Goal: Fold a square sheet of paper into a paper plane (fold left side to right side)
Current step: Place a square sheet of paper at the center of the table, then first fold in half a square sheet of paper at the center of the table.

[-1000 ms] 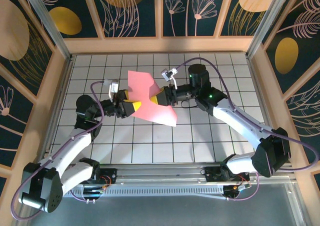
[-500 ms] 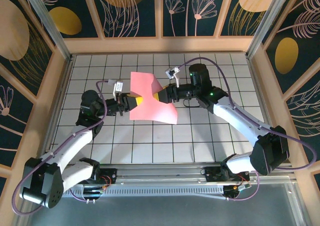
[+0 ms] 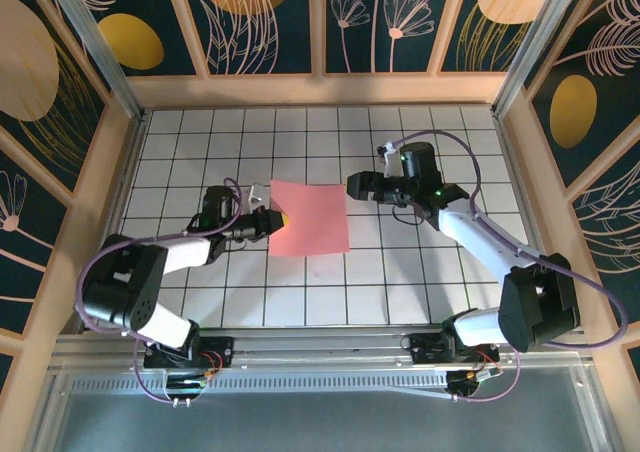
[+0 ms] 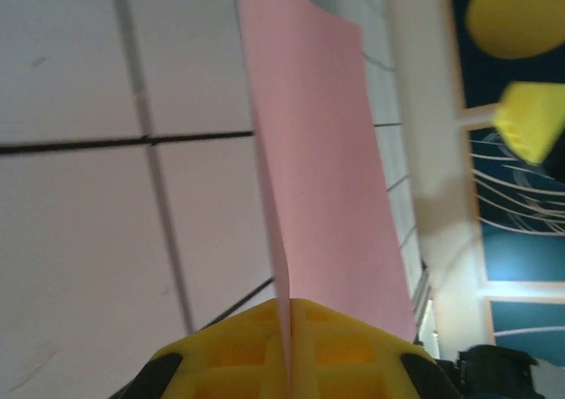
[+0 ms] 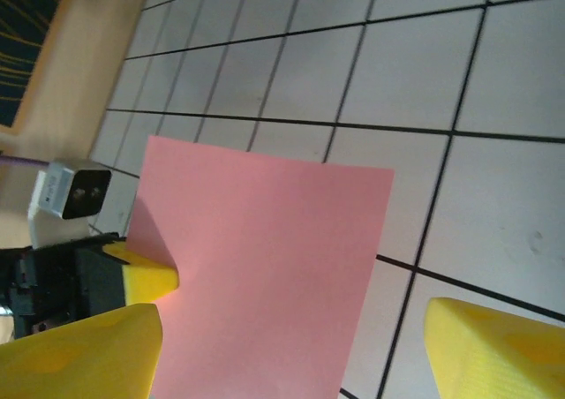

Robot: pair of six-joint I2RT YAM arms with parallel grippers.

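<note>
The square sheet of paper (image 3: 312,217) is pinched at its nine o'clock edge by the left gripper (image 3: 276,219); the right gripper (image 3: 352,185) is spread wide (holding nothing). Carried one-handed, the fold could be skewed.

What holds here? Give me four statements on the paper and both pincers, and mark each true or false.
1. The left pincer is shut on the left edge of the pink sheet of paper. True.
2. The right pincer clamps the sheet as well. False: its fingers stand wide apart, clear of the paper's far right corner.
3. The paper is a narrow pointed dart. False: it is a flat, roughly square sheet.
4. The sheet sits on the white tiled table, between the two pincers. True.
</note>
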